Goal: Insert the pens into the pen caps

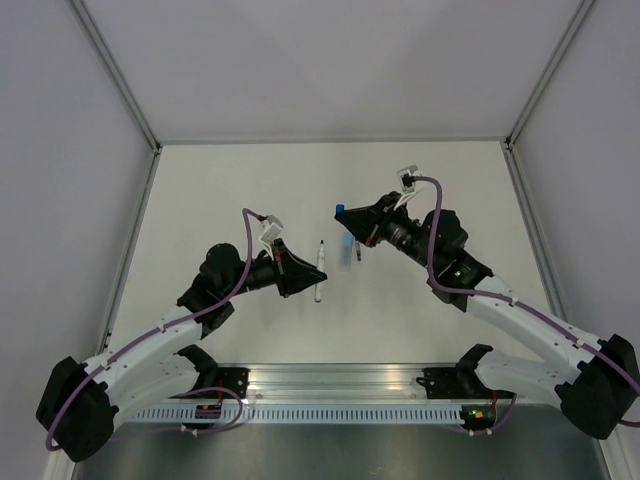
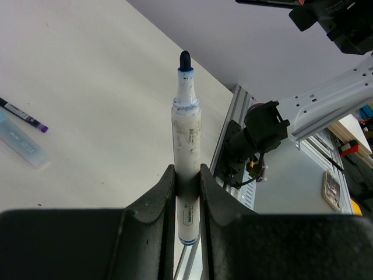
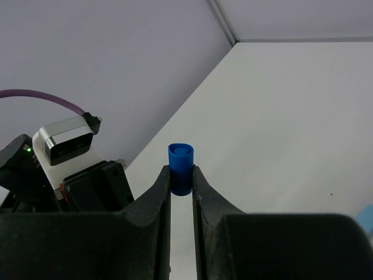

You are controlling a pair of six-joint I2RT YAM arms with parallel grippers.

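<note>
Left hand clamped on white pen, right hand clamped on blue cap. Seemingly pre-mating; next needs tip-to-mouth alignment.

Near the middle of the counter, the pen in the left jaws sits left of a loose cap lying just beside a loose pen, while the cap in the right jaws is behind them, toward the far edge.

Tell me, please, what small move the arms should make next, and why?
Probably swing the right gripper toward the left gripper, lining the dark blue cap up with the bare tip of the white pen: each is firmly gripped, but they are apart.
</note>
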